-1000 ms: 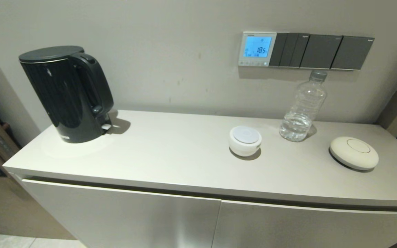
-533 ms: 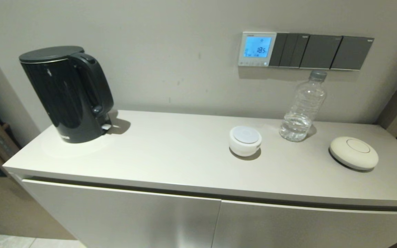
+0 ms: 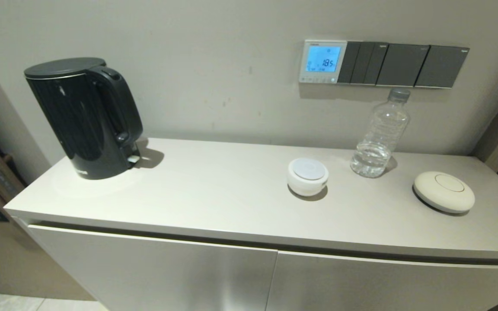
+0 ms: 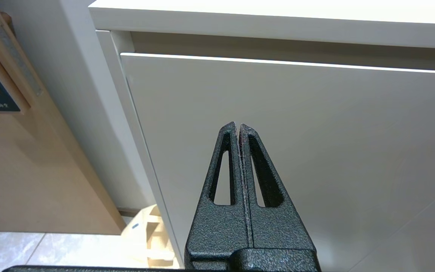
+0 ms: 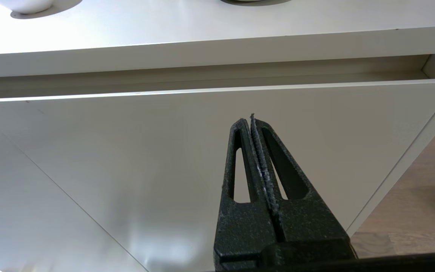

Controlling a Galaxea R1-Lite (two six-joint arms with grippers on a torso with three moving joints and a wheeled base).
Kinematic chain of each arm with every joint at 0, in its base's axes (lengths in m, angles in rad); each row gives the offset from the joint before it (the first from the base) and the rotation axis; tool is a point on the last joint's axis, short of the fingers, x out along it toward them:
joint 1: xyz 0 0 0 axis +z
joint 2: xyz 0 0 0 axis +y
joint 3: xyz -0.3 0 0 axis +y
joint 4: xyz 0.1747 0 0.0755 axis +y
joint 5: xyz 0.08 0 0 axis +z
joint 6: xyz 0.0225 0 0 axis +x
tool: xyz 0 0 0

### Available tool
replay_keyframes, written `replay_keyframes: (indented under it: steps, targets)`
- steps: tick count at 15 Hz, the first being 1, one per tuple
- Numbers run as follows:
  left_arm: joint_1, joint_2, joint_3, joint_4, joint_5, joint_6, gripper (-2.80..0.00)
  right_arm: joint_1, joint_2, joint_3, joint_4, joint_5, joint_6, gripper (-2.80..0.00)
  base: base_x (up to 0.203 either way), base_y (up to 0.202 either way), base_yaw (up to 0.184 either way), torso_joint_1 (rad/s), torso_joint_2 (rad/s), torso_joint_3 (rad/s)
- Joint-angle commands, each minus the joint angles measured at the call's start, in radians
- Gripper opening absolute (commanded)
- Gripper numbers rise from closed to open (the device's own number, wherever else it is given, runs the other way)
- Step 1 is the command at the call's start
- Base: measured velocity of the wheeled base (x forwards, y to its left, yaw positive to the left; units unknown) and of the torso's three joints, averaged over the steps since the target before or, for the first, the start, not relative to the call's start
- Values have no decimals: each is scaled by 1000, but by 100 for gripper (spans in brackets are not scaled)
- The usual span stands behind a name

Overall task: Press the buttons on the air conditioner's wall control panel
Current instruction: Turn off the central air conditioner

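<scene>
Nearest us, our left pincer (image 4: 239, 126) and right pincer (image 5: 252, 118) hang pressed closed, empty, before the pale table's (image 3: 214, 203) cupboard doors. Beyond, above the clear plastic water bottle (image 3: 380, 134), the white-framed wall control panel (image 3: 322, 61) glows blue; we judge its tiny pale buttons (image 3: 318, 79) unpressed.

No visible change since earlier.
</scene>
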Motion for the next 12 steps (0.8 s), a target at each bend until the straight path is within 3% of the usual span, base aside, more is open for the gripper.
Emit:
replay_keyframes:
  steps: [1, 12]
  targets:
    - [1, 0, 0, 0, 0, 0, -280, 0, -5, 3, 1, 0, 3, -280, 0, 0, 0, 0, 0, 0]
    - [1, 0, 0, 0, 0, 0, -280, 0, -5, 3, 6, 2, 14, -280, 0, 0, 0, 0, 0, 0]
